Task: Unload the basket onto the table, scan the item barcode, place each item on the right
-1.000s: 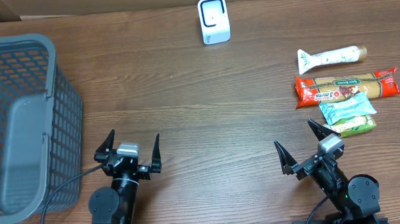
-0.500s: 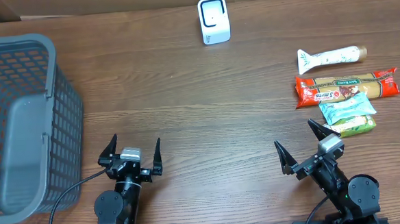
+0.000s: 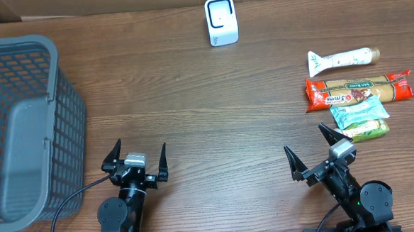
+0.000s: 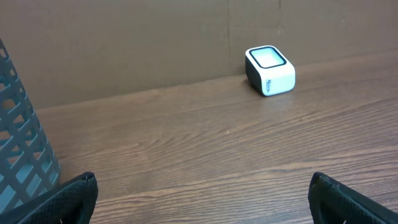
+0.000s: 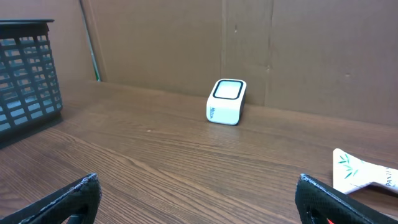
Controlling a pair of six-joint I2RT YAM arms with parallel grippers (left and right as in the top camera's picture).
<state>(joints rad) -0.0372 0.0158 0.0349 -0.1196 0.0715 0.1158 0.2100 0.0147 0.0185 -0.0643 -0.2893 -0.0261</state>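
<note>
The left claw (image 3: 137, 154) is resting slightly lower than before, spread wide; the right claw (image 3: 306, 143) is gaping wide too.

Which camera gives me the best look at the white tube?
Overhead: the white tube lies in full view, above the red packet. Right wrist catches only its flat end at the frame edge; left wrist misses it.

Mock shop checkout, staged indoors.
A white box-shaped barcode scanner (image 3: 221, 21), grey plastic mesh basket (image 3: 70, 137) and packaged groceries (image 3: 358, 90) on a brown wooden worktop (image 3: 192, 109).
</note>
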